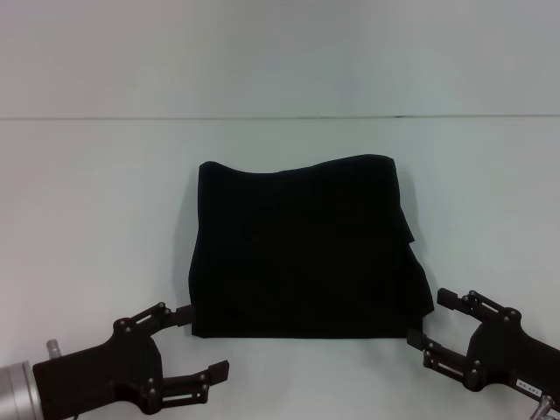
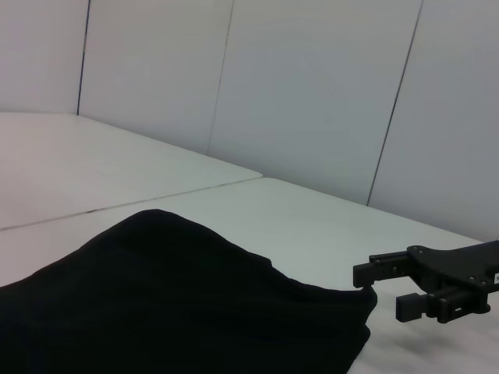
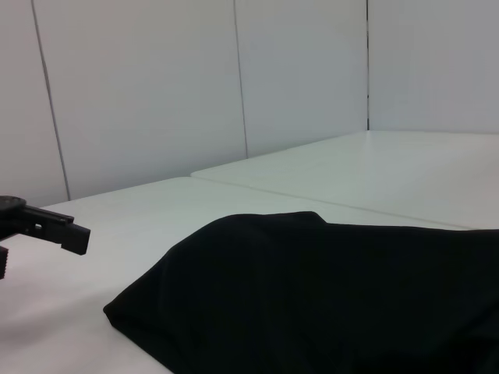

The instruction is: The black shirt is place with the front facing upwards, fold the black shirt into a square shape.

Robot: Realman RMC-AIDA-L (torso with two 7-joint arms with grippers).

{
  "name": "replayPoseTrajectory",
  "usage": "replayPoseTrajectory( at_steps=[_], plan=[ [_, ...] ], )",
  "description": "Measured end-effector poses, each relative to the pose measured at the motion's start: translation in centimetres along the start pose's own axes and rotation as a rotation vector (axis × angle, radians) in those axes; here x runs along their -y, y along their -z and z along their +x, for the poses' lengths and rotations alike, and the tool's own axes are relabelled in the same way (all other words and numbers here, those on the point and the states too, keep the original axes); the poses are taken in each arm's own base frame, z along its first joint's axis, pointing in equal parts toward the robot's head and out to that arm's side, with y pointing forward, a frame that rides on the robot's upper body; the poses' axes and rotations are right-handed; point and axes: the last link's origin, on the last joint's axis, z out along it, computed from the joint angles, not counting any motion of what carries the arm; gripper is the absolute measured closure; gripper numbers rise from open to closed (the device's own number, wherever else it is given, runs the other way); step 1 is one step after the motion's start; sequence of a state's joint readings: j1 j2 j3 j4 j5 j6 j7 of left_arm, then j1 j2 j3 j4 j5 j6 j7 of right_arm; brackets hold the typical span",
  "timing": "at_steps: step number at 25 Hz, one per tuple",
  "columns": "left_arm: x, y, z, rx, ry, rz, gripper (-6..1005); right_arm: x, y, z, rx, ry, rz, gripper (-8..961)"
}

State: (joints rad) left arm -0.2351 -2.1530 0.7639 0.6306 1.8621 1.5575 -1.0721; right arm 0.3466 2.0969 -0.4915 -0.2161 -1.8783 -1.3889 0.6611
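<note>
shirt (image 1: 302, 249) folded square, between left claw (image 1: 199, 343), right claw (image 1: 426, 317), both spread

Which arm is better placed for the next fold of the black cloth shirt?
Hard to say: both are similar. The left gripper is open at the near left corner of the black cloth shirt; the right gripper is open at the near right corner.

The black shirt (image 2: 179, 312) lies folded on the white worktop (image 2: 312, 226), its dark mass filling the near part of the left wrist view, with a rounded hump rising along its far edge. Beyond the shirt's far corner sits the right pincer (image 2: 386, 290), fingers apart, one fingertip just at the cloth's edge. Pale wall panels (image 2: 312, 86) stand behind.
</note>
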Motion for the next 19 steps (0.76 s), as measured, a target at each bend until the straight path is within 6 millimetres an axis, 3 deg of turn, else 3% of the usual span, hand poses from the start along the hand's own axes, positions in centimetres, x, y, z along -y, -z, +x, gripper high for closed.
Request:
replayPoseTrajectory(
  at_steps=[19],
  plan=[
    [0.3,-0.05,0.22,0.002,-0.009,0.002,50,-0.08,0.0,-0.07,0.005,-0.005,-0.006,163]
  ],
)
